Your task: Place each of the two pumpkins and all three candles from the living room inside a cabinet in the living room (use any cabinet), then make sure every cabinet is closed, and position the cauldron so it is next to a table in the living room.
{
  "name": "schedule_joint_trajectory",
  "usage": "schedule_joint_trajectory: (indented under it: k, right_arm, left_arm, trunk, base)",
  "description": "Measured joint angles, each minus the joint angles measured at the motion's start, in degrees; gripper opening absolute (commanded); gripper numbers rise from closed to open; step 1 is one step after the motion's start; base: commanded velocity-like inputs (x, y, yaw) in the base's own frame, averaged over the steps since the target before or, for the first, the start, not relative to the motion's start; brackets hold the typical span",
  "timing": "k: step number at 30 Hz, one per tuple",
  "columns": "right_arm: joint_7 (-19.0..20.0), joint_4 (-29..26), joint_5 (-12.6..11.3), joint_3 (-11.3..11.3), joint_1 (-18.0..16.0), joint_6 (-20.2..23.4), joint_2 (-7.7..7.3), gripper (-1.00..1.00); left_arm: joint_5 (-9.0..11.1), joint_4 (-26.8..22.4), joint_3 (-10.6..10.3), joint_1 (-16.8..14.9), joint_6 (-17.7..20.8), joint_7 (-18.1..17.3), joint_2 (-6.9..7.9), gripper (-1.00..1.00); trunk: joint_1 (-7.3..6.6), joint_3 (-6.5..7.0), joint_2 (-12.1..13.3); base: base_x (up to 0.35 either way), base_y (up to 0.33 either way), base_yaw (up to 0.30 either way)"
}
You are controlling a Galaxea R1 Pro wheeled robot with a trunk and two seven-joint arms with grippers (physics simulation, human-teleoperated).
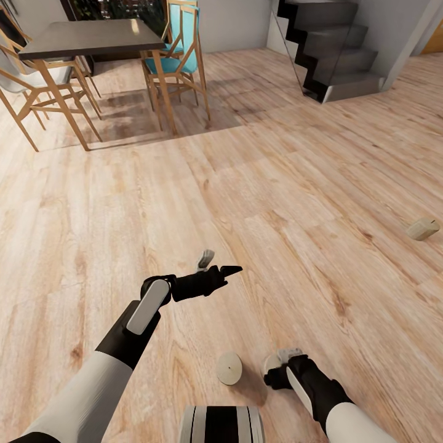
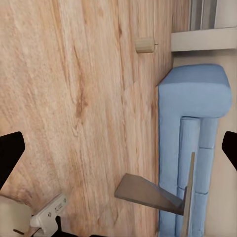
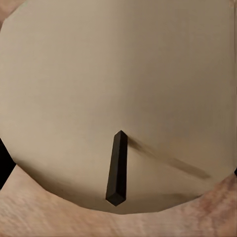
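Note:
One beige candle [image 1: 229, 368] sits on the wood floor just in front of my base, its flat round top facing up. My right gripper [image 1: 272, 369] is close beside it, with another candle between its jaws. That other candle's top [image 3: 118, 89] with its dark wick is right up against the right wrist camera, and dark finger slivers at both edges of that view show the jaws wide open. Another candle [image 1: 423, 229] stands upright far to the right, also seen as candle [image 2: 144, 45]. My left gripper [image 1: 218, 264] hovers open over bare floor with nothing in it.
A dark dining table [image 1: 92, 37] with wooden chairs [image 1: 178, 55] stands at the back left. Dark stairs [image 1: 332, 49] rise at the back right. A blue sofa [image 2: 195, 123] and a grey-brown angled piece [image 2: 148, 192] appear in the left wrist view.

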Motion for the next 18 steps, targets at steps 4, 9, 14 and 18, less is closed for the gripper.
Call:
schedule_joint_trajectory:
  k: [4, 9, 14, 18]
  right_arm:
    - [0.0, 0.0, -0.1, 0.0, 0.0, -1.1, -0.07, -1.00]
    - [0.0, -0.7, -0.1, 0.0, 0.0, -1.2, -0.21, -1.00]
    - [0.0, -5.6, -0.2, -0.2, 0.0, -0.9, -0.18, -1.00]
    - [0.0, -7.0, -0.2, -0.2, 0.0, -0.8, -0.17, -1.00]
  left_arm:
    - [0.0, 0.0, 0.0, 0.0, 0.0, 0.0, 0.02, 1.00]
    - [0.0, -0.1, 0.0, 0.0, 0.0, 0.0, 0.03, 1.00]
    - [0.0, 0.0, 0.0, 0.0, 0.0, 0.0, 0.01, 1.00]
    - [0.0, -0.1, 0.0, 0.0, 0.0, 0.0, 0.01, 1.00]
  trunk:
    - [0.00, 0.00, 0.0]
    - [0.00, 0.00, 0.0]
    - [0.00, 0.00, 0.0]
    - [0.00, 0.00, 0.0]
  base:
    - [0.000, 0.000, 0.000]
    - [0.000, 0.000, 0.000]
    - [0.000, 0.000, 0.000]
    - [0.000, 0.000, 0.000]
